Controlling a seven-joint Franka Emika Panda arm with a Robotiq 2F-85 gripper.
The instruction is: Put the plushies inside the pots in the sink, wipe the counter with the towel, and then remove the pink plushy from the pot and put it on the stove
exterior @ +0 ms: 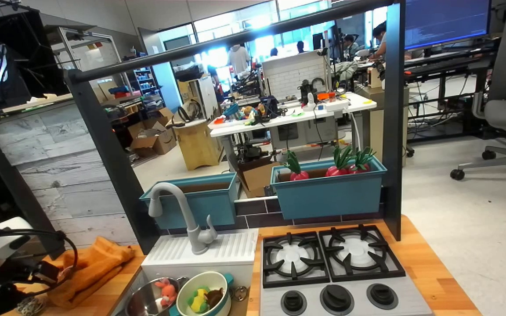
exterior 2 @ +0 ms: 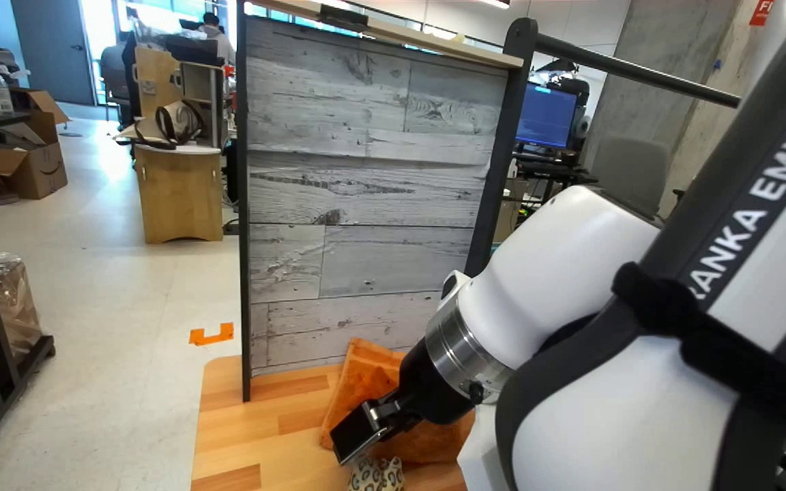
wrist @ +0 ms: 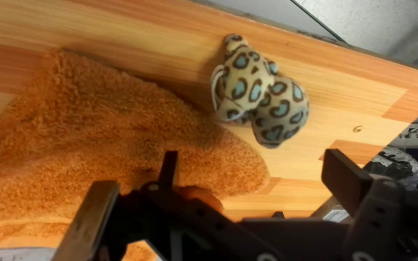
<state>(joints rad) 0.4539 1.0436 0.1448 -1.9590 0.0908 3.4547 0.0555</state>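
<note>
In an exterior view, the pink plushy (exterior: 166, 293) sits in the grey metal pot (exterior: 143, 299), while a yellow-green plushy (exterior: 199, 300) and a brown one (exterior: 214, 298) share the white pot (exterior: 204, 281). Both pots stand in the sink (exterior: 244, 273). A leopard-spotted plushy (wrist: 243, 81) lies on the wooden counter (wrist: 339, 105). Beside it spreads the orange towel (wrist: 122, 130), crumpled. My gripper (wrist: 252, 165) is over the towel's end, jaws wide apart and holding nothing; the spotted plushy lies beyond the fingertips. To the right of the sink is the stove (exterior: 313, 299).
A curved faucet (exterior: 178, 202) rises behind the pots. Two blue planters (exterior: 332, 195) stand along the back. A grey wood-look panel (exterior 2: 366, 198) borders the counter near the towel. The counter's edge (wrist: 289, 30) runs just past the spotted plushy.
</note>
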